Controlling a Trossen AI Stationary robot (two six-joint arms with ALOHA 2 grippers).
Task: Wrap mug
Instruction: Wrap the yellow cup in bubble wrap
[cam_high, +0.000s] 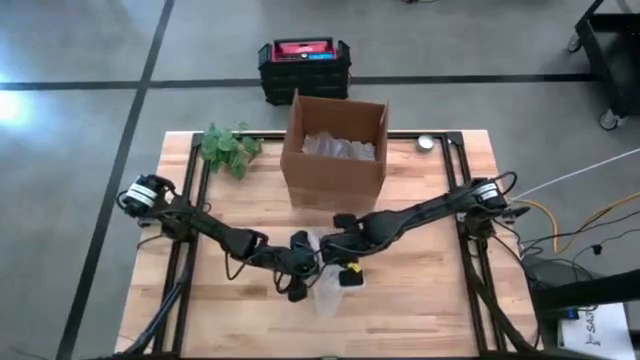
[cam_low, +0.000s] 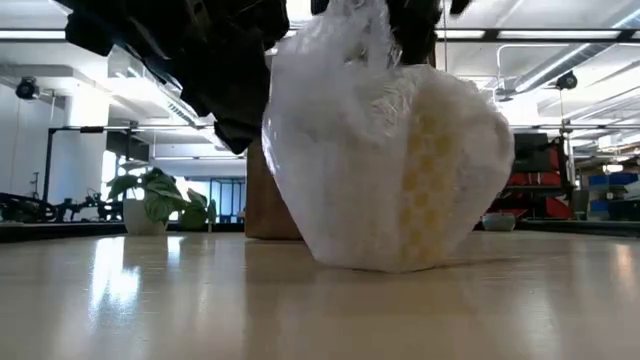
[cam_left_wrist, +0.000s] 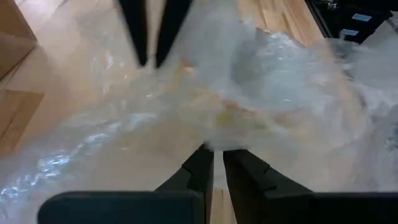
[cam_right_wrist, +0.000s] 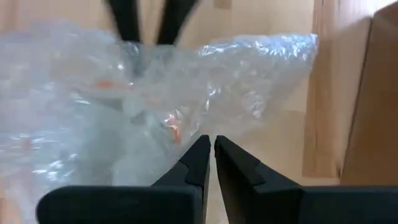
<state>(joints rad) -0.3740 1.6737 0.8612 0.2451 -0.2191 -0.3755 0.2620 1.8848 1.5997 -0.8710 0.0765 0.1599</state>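
Note:
The mug (cam_low: 432, 190), yellow-checked, shows dimly through clear bubble wrap (cam_low: 385, 150) bundled around it. The bundle stands with its bottom on the wooden table near the front middle (cam_high: 330, 288). My left gripper (cam_left_wrist: 217, 163) and my right gripper (cam_right_wrist: 210, 152) meet above it, facing each other, each shut on the wrap. In the high view the left gripper (cam_high: 299, 268) is just left of the bundle's top and the right gripper (cam_high: 343, 248) just behind it. My left gripper pinches a loose part of the bubble wrap (cam_left_wrist: 214, 138) between its two fingers, coming slanting down from the table's left. One layer or several, I cannot tell. The bundle rests on the table below. My right gripper pinches the bubble wrap (cam_right_wrist: 202, 127) between its two fingers at the opposite side, coming slanting down from the right and far side. The wrap is gathered upward at the bundle's top (cam_low: 350, 30), while the bundle's bottom stays on the table.
An open cardboard box (cam_high: 335, 150) holding more wrap stands at the far middle, with a potted plant (cam_high: 230, 148) to its left and a small round object (cam_high: 426, 143) to its right. A black and red case (cam_high: 305, 65) lies on the floor beyond.

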